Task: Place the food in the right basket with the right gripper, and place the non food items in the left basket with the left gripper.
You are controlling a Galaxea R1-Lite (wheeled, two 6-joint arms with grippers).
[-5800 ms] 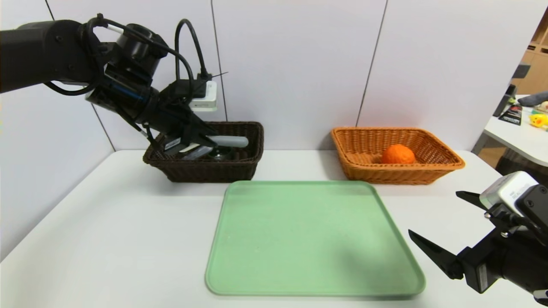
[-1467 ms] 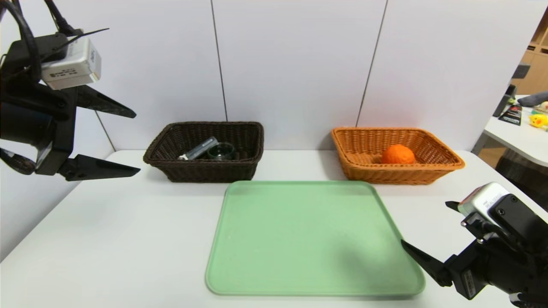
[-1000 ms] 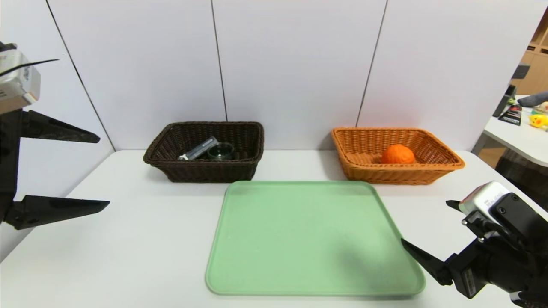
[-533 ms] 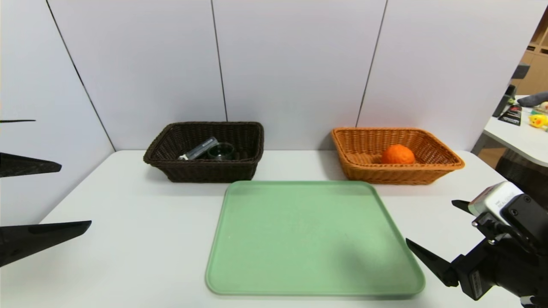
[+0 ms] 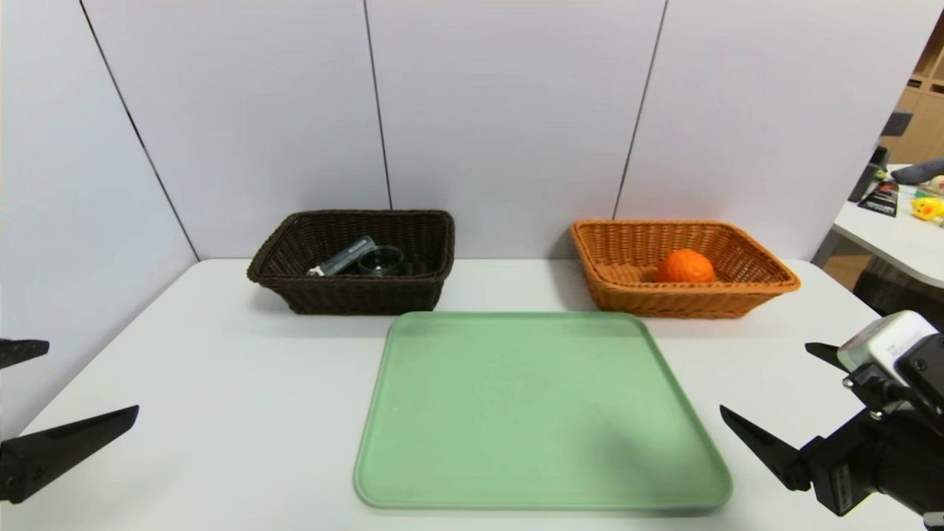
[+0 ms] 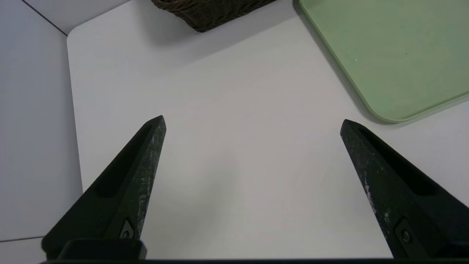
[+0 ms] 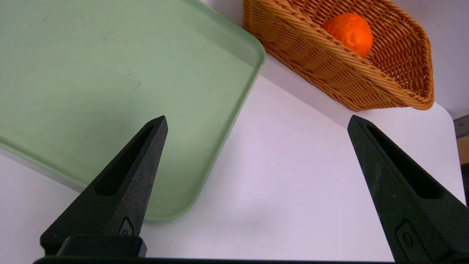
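Note:
The food, a bumpy orange fruit, lies inside the orange-tan right basket at the back right. The dark brown left basket at the back left holds the non food items: a dark glass dish and a grey bar. My left gripper hovers open and empty over the table's front left. Over the front right, beside the tray's corner, my right gripper is open and empty too.
A green tray with nothing on it lies in the middle of the white table. White wall panels stand behind the baskets. Another table with clutter is at the far right.
My left gripper has risen and moved from the left basket to over the front-left table, and opened. The right gripper has drifted slightly right and lower.

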